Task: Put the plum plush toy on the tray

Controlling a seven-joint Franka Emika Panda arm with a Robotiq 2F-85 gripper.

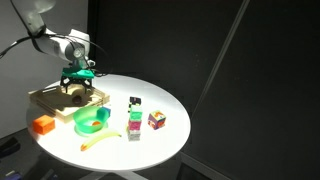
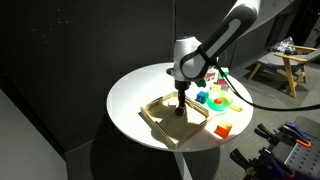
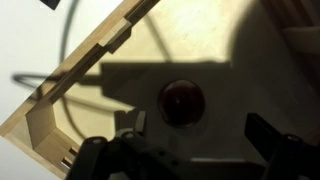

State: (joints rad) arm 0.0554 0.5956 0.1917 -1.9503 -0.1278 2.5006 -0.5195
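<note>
Wrist view: the small round dark-purple plum lies on the shallow light-wood tray, just beyond the gripper, roughly between its fingertips. The fingers stand wide apart, holding nothing.

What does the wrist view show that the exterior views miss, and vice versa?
Wrist view only: a close look at the plum toy lying on the tray floor, clear of the gripper, whose jaws stand open. Exterior views only: the green bowl, banana, orange block. Shared: the tray with the gripper over it.
</note>
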